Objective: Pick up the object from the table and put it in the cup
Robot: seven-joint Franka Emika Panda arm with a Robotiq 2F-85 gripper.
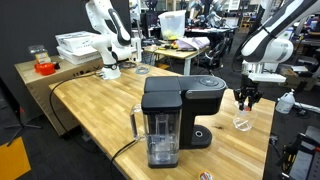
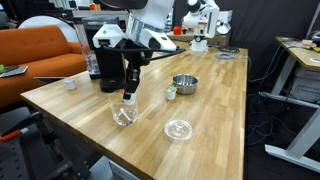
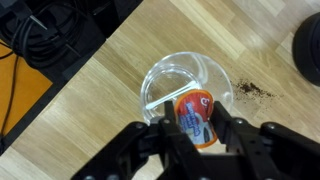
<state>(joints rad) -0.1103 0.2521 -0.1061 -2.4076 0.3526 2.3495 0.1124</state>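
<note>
Wood tabletop (image 2: 225, 110), lab clutter behind. Claw (image 3: 195, 127) is clamped on the orange object (image 3: 196, 112), right over the cup (image 3: 168, 74). Looks off-centre, so a drop might clip the rim and bounce out.

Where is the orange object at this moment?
In the wrist view, the orange object is gripped in the pincer, right above the clear cup on the wooden table.
</note>
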